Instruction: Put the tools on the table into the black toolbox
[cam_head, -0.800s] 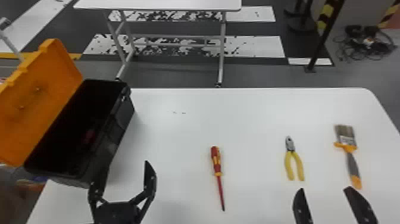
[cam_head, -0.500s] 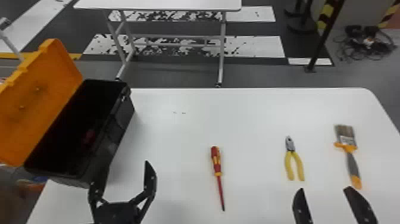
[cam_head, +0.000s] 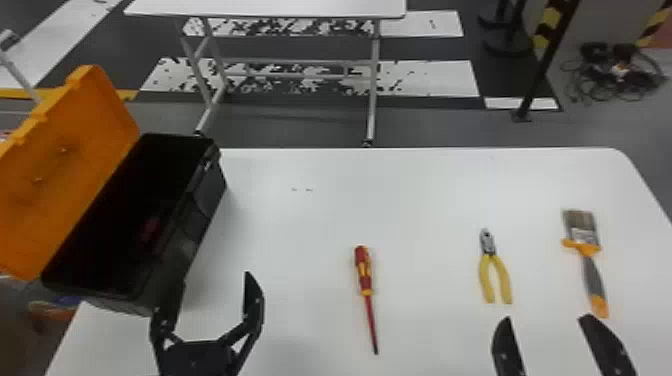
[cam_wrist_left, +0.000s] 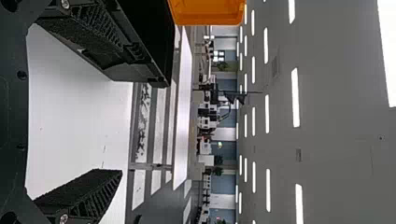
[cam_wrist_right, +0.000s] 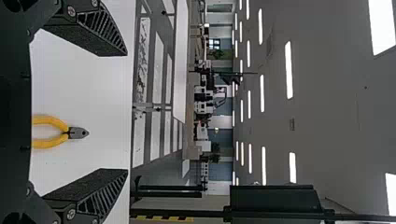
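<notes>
The black left pincer (cam_head: 215, 280) and right pincer (cam_head: 546, 318) have ribbed, tapering fingers (cam_wrist_left: 100, 189) and silvery screws (cam_wrist_right: 71, 214).

And it's black that is worn by the toolbox (cam_head: 202, 215), topped with a bright orange lid (cam_head: 70, 165)! The screwdriver (cam_head: 364, 275) is decked in red, trimmed with yellow. Yellow is sported by the pliers' handles (cam_head: 485, 285), orange and grey by the paintbrush (cam_head: 593, 280). The table (cam_head: 425, 200) is finished in white, and white floor bands (cam_head: 430, 82) are flecked with black. Black and yellow are striped along a strip (cam_head: 550, 19)!

Lit brightly from overhead — by white strip lights (cam_wrist_left: 295, 97). Gleams softly across the table (cam_head: 420, 190), dims to faint shadow beside the toolbox (cam_head: 202, 210) — sinks near-black inside.
</notes>
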